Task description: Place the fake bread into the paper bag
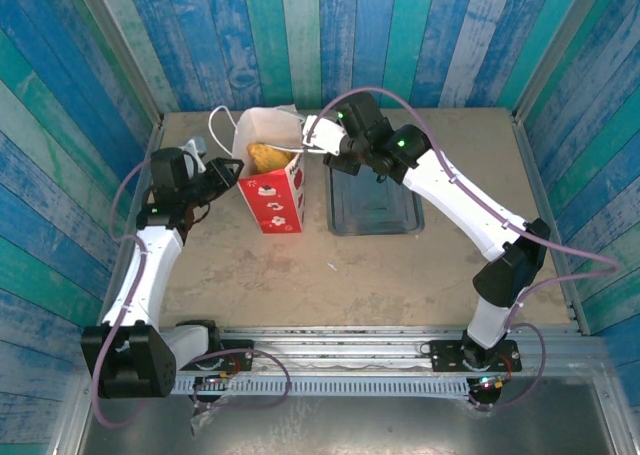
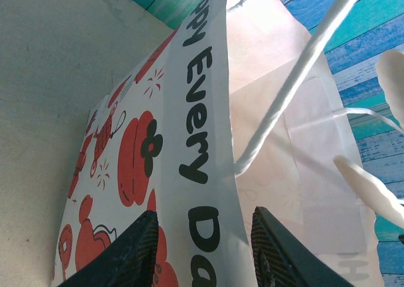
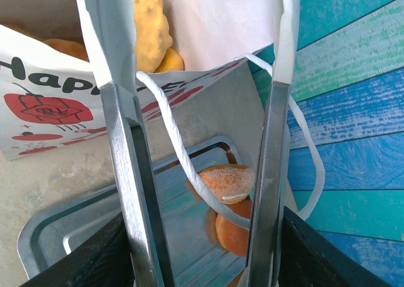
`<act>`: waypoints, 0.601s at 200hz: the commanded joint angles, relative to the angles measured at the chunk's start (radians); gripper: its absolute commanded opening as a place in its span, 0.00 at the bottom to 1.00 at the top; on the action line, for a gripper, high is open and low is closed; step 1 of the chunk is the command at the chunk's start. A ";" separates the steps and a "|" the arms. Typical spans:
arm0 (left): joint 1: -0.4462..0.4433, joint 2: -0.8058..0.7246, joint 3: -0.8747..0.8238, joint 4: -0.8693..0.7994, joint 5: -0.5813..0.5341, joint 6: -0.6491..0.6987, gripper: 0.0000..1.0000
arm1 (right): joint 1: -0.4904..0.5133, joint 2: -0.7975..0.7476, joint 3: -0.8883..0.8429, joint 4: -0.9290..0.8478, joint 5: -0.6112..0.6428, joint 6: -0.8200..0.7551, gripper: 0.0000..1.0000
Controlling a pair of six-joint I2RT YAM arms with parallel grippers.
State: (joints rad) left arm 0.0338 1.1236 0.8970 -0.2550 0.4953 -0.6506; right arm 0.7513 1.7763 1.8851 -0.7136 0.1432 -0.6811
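The bag [image 1: 272, 200] stands upright and open, and every place here is told from it. The left arm comes in from the bag's left, its elbow bent and its wrist level with the rim. The left gripper [image 2: 205, 252] sits astride the bag's left wall, one finger [image 2: 136, 252] on the printed outside and the other within. Its jaws stand partly apart, and I cannot tell whether they press the paper. The right arm stretches in a long slant from the bag's right, its wrist tipped down at the right rim. The right gripper [image 3: 202, 252] clasps the tongs [image 3: 123, 154], whose arms are spread with nothing between the white tips, which poke over the bag's mouth. Yellow bread [image 1: 265, 155] lies inside the bag. A white cord handle [image 3: 170, 123] loops across between the tong arms. The tray [image 1: 375, 217] lies just right of the bag, and two orange buns [image 3: 230, 181] show on it below the tongs.
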 commanded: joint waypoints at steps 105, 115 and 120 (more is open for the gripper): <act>0.005 -0.086 0.073 -0.047 0.012 0.020 0.72 | -0.009 -0.182 0.024 0.087 -0.140 0.225 0.53; 0.005 -0.095 0.078 -0.055 0.003 0.025 0.75 | -0.020 -0.209 0.012 0.098 -0.151 0.258 0.53; 0.005 -0.100 0.080 -0.060 -0.001 0.028 0.77 | -0.028 -0.222 0.003 0.103 -0.159 0.275 0.53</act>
State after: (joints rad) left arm 0.0338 1.0863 0.9401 -0.2848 0.4988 -0.6441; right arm 0.7444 1.6402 1.8870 -0.6807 0.0315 -0.5163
